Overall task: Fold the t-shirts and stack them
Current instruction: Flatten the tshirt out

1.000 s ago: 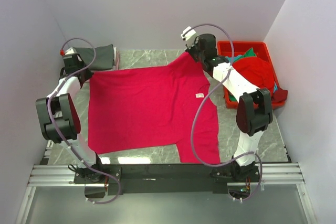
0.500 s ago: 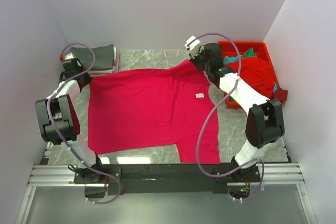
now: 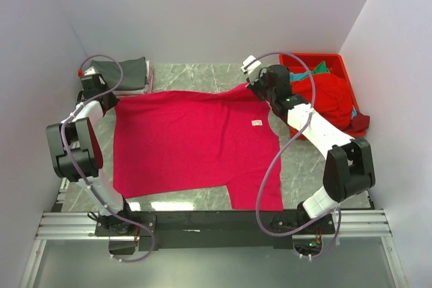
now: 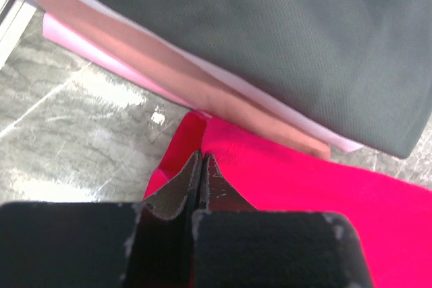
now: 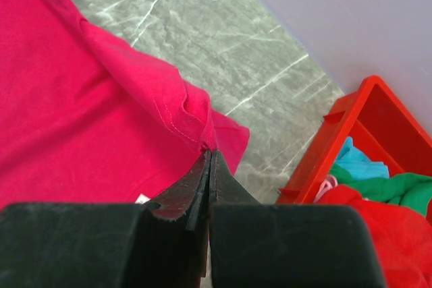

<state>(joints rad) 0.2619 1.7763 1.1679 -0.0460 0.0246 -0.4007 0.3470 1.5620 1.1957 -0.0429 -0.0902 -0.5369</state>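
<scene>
The large crimson-pink t-shirt (image 3: pixel 189 139) lies spread flat across the table, its small white neck tag (image 3: pixel 256 123) near the right side. My left gripper (image 3: pixel 106 102) is shut on the shirt's far left corner (image 4: pixel 202 141), right beside a stack of folded shirts with a dark grey one (image 3: pixel 125 72) on top. My right gripper (image 3: pixel 256 88) is shut on the shirt's far right corner (image 5: pixel 202 126), lifting a small fold of cloth. More shirts, red (image 3: pixel 331 96) and teal-green (image 3: pixel 312 72), lie in the bin.
A rigid red plastic bin (image 3: pixel 317 59) stands at the far right against the wall. The folded stack (image 4: pixel 270 52) shows pale pink and white layers under the dark grey shirt. White walls close in on both sides and behind.
My right gripper has moved right and toward me with the shirt's far right corner, keeping it raised. My left gripper has shifted slightly with its corner.
</scene>
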